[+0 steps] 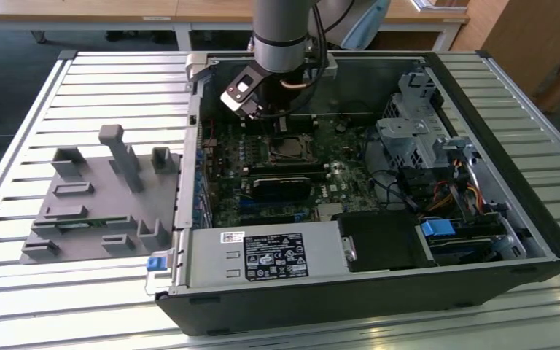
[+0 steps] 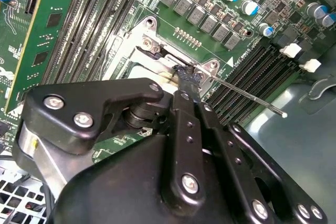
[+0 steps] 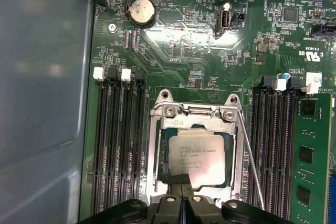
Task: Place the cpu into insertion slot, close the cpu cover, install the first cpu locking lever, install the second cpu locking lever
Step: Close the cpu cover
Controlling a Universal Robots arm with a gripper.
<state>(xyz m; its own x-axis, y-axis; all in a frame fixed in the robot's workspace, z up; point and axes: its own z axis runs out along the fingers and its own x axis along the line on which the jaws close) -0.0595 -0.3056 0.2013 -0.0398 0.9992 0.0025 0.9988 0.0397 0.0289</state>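
The cpu [image 3: 197, 156] lies flat in the insertion slot [image 3: 164, 153]. The cpu cover [image 3: 197, 113] is down over it, framing its pale face. The tool [image 3: 181, 179] is pinched narrow, fingers together with nothing between them, and its dark tip is down at the slot's edge. A thin wire lever [image 3: 252, 166] slants just beside the slot, its free end lifted off the motherboard [image 3: 173, 51].

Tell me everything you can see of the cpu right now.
In the first wrist view the cpu is a small square chip with a pale silvery metal face bearing faint print. It lies flat, ringed by the metal cpu cover. The shut gripper has its dark tip over one edge of the chip; contact is unclear.
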